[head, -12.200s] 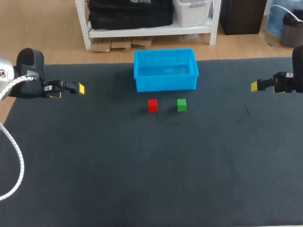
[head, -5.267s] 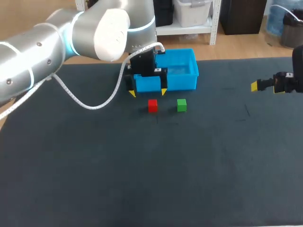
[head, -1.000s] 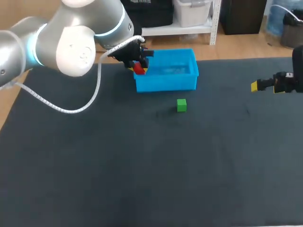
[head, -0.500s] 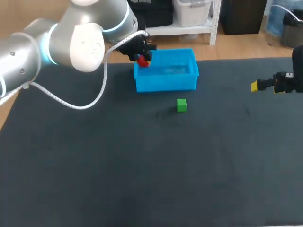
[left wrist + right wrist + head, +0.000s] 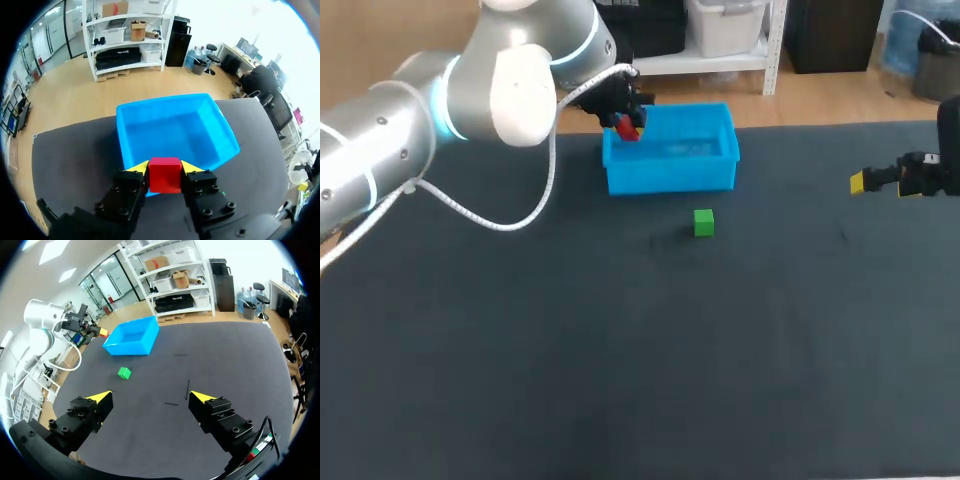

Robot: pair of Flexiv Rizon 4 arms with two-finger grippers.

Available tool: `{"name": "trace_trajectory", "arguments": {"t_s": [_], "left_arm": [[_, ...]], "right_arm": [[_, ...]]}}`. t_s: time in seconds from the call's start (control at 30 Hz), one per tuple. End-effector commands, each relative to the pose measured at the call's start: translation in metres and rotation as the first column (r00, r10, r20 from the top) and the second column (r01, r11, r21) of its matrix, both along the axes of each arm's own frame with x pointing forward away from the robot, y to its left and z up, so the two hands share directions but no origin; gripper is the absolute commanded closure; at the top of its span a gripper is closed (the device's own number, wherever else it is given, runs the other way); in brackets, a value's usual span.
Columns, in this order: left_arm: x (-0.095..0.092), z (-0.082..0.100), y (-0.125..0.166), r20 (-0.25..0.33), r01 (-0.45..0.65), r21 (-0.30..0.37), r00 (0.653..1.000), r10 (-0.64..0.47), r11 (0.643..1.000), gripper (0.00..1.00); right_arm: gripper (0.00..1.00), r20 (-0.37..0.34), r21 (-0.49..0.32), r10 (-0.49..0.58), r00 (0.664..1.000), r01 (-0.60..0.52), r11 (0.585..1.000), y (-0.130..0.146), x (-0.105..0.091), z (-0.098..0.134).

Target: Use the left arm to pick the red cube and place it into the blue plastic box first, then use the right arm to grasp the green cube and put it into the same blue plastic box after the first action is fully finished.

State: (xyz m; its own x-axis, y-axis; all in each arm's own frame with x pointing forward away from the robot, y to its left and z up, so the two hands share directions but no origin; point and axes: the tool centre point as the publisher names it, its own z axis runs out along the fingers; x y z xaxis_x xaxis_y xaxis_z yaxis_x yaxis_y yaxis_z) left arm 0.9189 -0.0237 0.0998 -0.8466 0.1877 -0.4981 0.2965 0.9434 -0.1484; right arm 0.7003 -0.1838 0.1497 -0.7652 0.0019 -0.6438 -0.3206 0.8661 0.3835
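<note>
My left gripper (image 5: 625,125) is shut on the red cube (image 5: 626,127), holding it in the air over the left end of the blue plastic box (image 5: 670,150). In the left wrist view the red cube (image 5: 165,175) sits between my yellow fingertips, with the blue box (image 5: 175,127) just ahead of and below it. The green cube (image 5: 704,222) rests on the dark table in front of the box. My right gripper (image 5: 880,182) hangs open at the far right, away from both cubes. From the right wrist view the green cube (image 5: 124,373) and blue box (image 5: 132,337) lie far ahead of my right gripper (image 5: 150,399).
The dark mat (image 5: 640,340) covers the whole table. My left arm (image 5: 440,100) crosses the back left part of it, with a white cable (image 5: 480,220) looping below it.
My left gripper has carried the red cube up and back, from the table in front of the box to above its left end. The right arm has not moved.
</note>
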Motion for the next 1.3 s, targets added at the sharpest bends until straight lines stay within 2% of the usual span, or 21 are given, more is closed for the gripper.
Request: {"name": "trace_trajectory", "arguments": {"t_s": [0.03,0.37,0.63,1.1,1.13,1.2,1.27,1.3], "left_arm": [[0.020,-0.004,-0.007,-0.046,0.010,0.015,0.999,-0.009,1.000,1.00],[0.029,-0.023,-0.011,-0.143,-0.002,0.040,0.990,0.008,0.999,1.00],[0.030,-0.040,-0.012,-0.196,0.000,0.036,0.981,0.007,0.999,1.00],[0.032,-0.050,-0.014,-0.254,-0.021,0.088,0.966,0.043,0.996,1.00],[0.031,-0.051,-0.015,-0.255,-0.021,0.090,0.966,0.043,0.996,0.93],[0.031,-0.051,-0.016,-0.259,-0.018,0.094,0.965,0.042,0.995,0.65],[0.030,-0.051,-0.017,-0.262,-0.017,0.096,0.964,0.042,0.995,0.54],[0.030,-0.051,-0.017,-0.265,-0.016,0.097,0.963,0.042,0.995,0.43]], "right_arm": [[0.00,0.000,-0.001,0.001,1.000,-0.001,1.000,-0.001,0.000,0.000],[0.00,0.000,-0.001,0.001,1.000,-0.001,1.000,-0.001,0.000,0.000],[0.00,0.000,-0.001,0.001,1.000,-0.001,1.000,-0.001,0.000,0.000],[0.00,0.000,-0.001,0.001,1.000,-0.001,1.000,-0.001,0.000,0.000],[0.00,0.000,-0.001,0.001,1.000,-0.001,1.000,-0.001,0.000,0.000],[0.00,0.000,-0.001,0.001,1.000,-0.001,1.000,-0.001,0.000,0.000],[0.00,0.000,-0.001,0.001,1.000,-0.001,1.000,-0.001,0.000,0.000],[0.00,0.000,-0.001,0.001,1.000,-0.001,1.000,-0.001,0.000,0.000]]}}
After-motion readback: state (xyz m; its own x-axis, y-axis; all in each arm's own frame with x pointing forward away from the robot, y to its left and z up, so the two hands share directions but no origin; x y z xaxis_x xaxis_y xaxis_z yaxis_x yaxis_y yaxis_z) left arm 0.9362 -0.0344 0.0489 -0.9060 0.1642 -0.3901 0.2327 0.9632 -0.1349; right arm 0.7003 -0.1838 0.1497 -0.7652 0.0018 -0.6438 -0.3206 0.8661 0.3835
